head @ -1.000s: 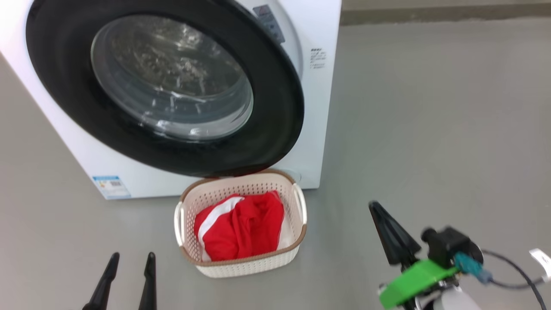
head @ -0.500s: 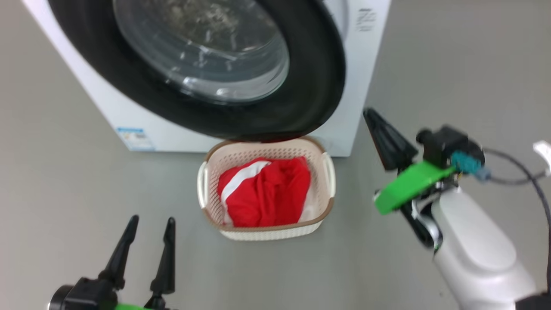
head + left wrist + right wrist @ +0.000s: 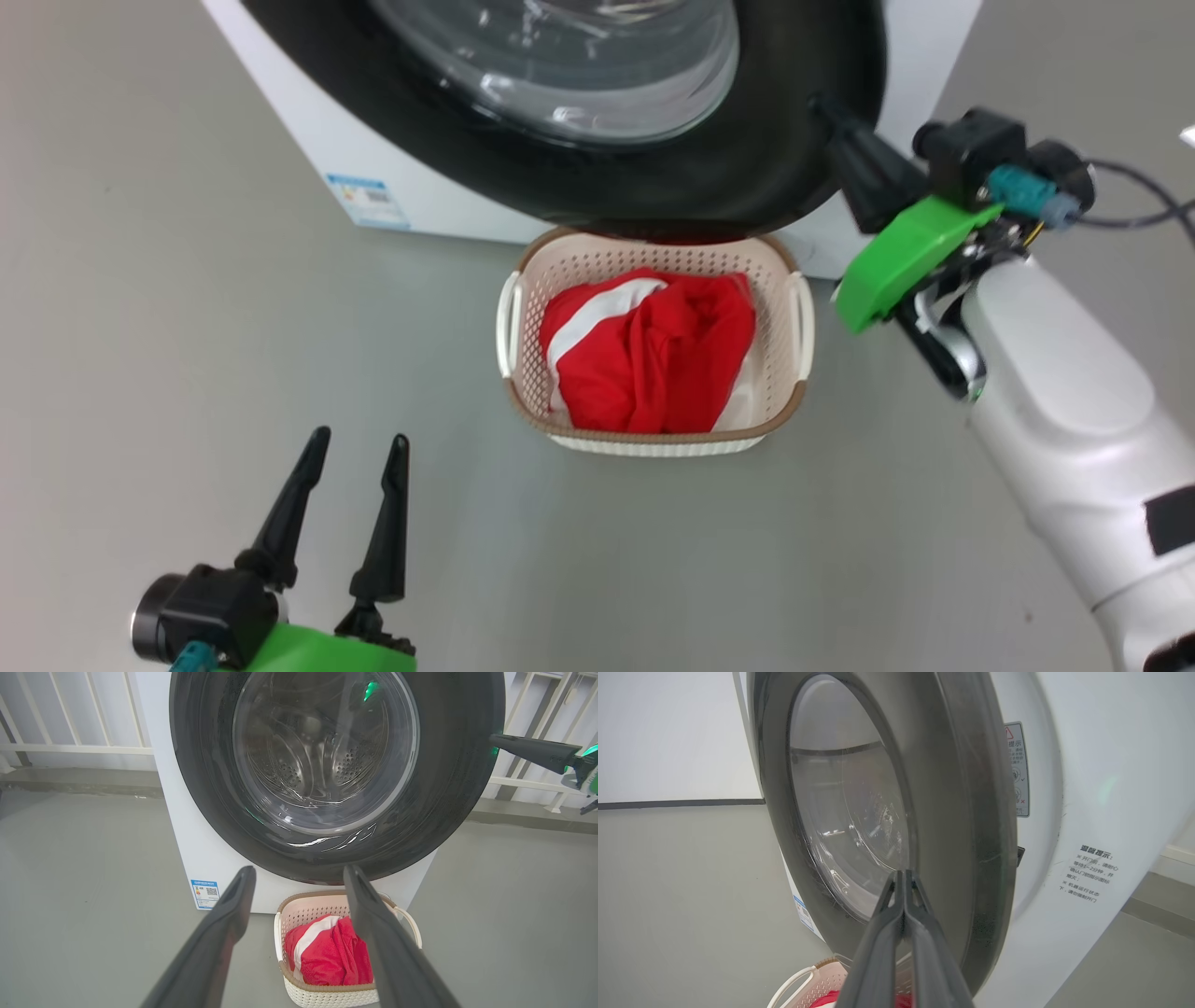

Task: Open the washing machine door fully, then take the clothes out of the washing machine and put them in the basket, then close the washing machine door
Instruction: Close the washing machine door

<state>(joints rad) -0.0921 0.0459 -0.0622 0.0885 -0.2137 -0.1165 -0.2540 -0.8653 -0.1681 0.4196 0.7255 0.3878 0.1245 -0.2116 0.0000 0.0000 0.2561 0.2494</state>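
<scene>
The washing machine door, with its black rim and clear window, stands slightly ajar from the white washing machine; the right wrist view shows the gap at the door edge. Below it, the basket holds the red clothes with a white stripe. My right gripper is shut, its tip at the outer face of the door's right rim, as the right wrist view's gripper also shows. My left gripper hangs open and empty left of the basket, facing the door.
Grey floor surrounds the machine. A blue label sits low on its front, a warning sticker beside the door opening. A white railing runs behind. A cable trails from my right wrist.
The head camera has shifted, sliding the whole scene right and up. My shut right gripper has moved across from beside the basket to the door's right rim. The left gripper stays open.
</scene>
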